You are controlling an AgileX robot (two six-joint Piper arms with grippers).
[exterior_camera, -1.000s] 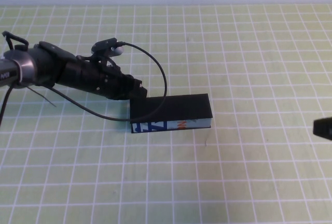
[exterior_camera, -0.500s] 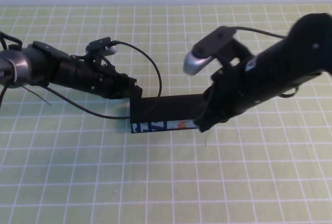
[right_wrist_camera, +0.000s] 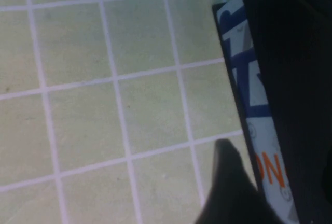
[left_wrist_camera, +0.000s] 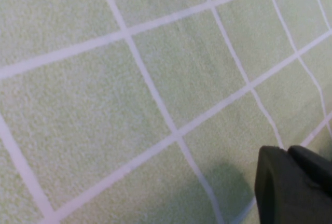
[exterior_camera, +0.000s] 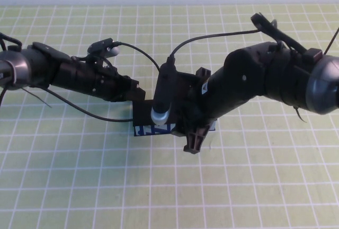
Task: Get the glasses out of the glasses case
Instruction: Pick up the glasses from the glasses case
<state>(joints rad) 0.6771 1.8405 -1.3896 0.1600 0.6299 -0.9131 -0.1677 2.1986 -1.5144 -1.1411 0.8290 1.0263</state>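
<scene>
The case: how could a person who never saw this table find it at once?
Look at the middle of the green grid mat, between the two arms. The case is the black box there, the left claw at its end, the right claw over it; its white-blue side carries orange print.

The high view looks down from the robot's side onto the bench (exterior_camera: 265, 186), far enough to show both arms and the case (exterior_camera: 142, 116) near the middle. The left wrist view looks down at a clear slant, very near the bench (left_wrist_camera: 129, 105), and shows only its grid and one dark tip. The right wrist view is also near and faces down; it shares the printed side of the case (right_wrist_camera: 254, 115) with the high view.
</scene>
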